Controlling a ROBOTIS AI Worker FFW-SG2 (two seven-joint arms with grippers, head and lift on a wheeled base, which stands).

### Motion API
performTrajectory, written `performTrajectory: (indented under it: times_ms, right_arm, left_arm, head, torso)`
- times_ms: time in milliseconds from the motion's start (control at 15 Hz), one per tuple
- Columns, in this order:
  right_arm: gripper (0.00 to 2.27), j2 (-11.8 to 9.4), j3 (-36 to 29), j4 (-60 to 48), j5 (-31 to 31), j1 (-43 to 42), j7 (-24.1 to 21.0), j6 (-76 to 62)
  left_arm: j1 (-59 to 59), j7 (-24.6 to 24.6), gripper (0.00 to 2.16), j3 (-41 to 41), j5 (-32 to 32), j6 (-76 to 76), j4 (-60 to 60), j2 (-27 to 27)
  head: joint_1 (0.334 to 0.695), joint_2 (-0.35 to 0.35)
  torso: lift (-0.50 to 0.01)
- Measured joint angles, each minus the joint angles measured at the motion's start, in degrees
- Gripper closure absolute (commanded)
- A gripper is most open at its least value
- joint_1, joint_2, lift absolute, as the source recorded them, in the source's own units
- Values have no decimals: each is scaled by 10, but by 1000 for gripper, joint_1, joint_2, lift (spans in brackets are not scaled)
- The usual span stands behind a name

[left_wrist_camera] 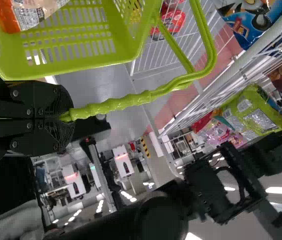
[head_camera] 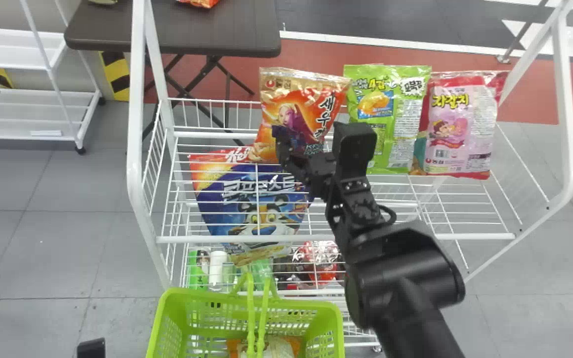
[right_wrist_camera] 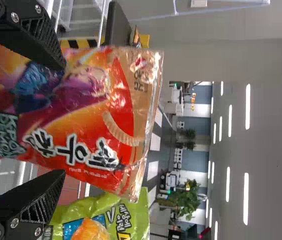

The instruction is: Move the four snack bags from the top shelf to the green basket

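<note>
Orange bag (head_camera: 294, 94) stands on the top shelf (head_camera: 480, 236), beside the green bag (head_camera: 396, 107) and pink bag (head_camera: 460, 127). Right hand (head_camera: 307, 144): fingers spread wide around it, not clamped. Left hand (left_wrist_camera: 63, 117) (minding the basket (head_camera: 306, 304)) is closed on its handle (left_wrist_camera: 131, 100); another bag (head_camera: 277, 349) lies inside.

From here I see open air to the right gripper's (head_camera: 316, 140) left, up to the shelf's white post (head_camera: 140, 124); the orange snack bag (head_camera: 294, 107) takes up the gap between its fingers; the green snack bag (head_camera: 391, 114) crowds its right finger, and the pink snack bag (head_camera: 460, 124) stands beyond that; on its near side, the front rail (head_camera: 276, 239) crosses the way to the green basket (head_camera: 167, 308), whose raised handles (head_camera: 262, 318) split the opening.
</note>
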Motion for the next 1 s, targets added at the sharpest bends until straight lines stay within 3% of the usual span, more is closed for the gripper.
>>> performTrajectory:
  times_ms: [133,333,667,1000]
  right_arm:
    - [2013,0,-12,48,-6,-42,35,12]
    - [2132,0,-27,57,-10,-54,92,48]
    - [2132,0,-17,-37,-3,9,96,66]
    - [2128,-7,-21,-247,26,155,96,132]
  left_arm:
    - [-1,-2,1666,2,5,1,1,5]
    - [-2,-1,1666,4,8,1,2,7]
    - [-3,1,1666,1,6,0,3,3]
    - [-3,-1,1666,5,7,1,1,2]
  head:
    - [695,-124]
    - [695,-112]
    - [695,-105]
    - [695,-125]
  torso:
    - [0]
    - [0]
    - [0]
    - [0]
